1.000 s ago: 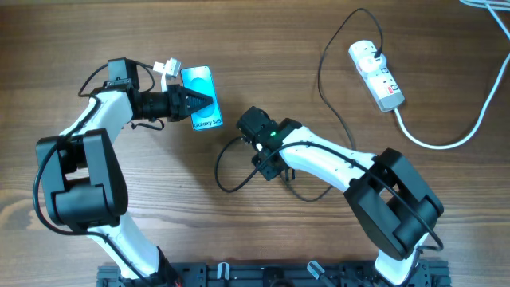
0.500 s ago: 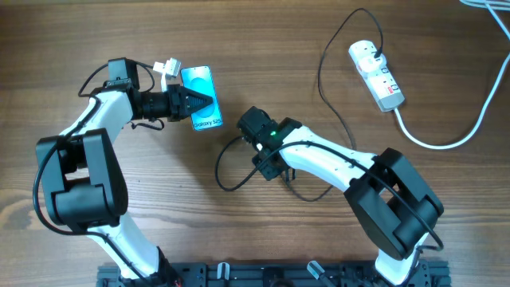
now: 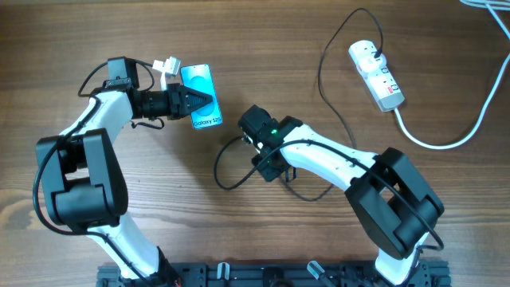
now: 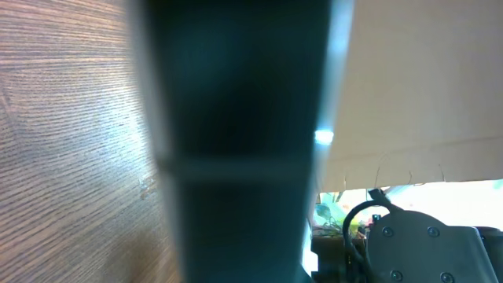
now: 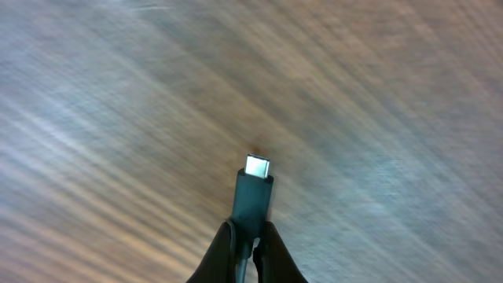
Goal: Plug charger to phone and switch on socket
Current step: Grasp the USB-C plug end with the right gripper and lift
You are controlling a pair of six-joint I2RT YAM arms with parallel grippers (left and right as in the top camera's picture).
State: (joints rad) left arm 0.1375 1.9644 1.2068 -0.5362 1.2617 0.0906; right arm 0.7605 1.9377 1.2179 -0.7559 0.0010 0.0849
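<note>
Left gripper (image 3: 199, 102): closed on the phone (image 3: 198, 80), jaws clamped across its middle from the left side. Phone is held upper left of centre above the table (image 3: 263, 48), screen up and teal, with the white text strip at the end nearer the robot. The left wrist view has a dark blur down the middle, probably the phone's edge right up against the lens; wood grain shows to its left and dark gripper housing at the lower right.

Right gripper (image 5: 250, 232): closed on the charger (image 3: 320, 80) just behind its tip (image 5: 255, 167). The tip sticks out past the fingers, metal end bare, over plain wood. From overhead this gripper is near the table centre, right of and below the phone, apart from it.

Charger lead loops loosely on the table beside the right gripper, then runs up and right to the socket (image 3: 376, 76).

Socket lies at the upper right, well away from both grippers. A pale cable (image 3: 446, 143) leaves its lower end and curves off to the right edge. Red switch positions too small to read.
</note>
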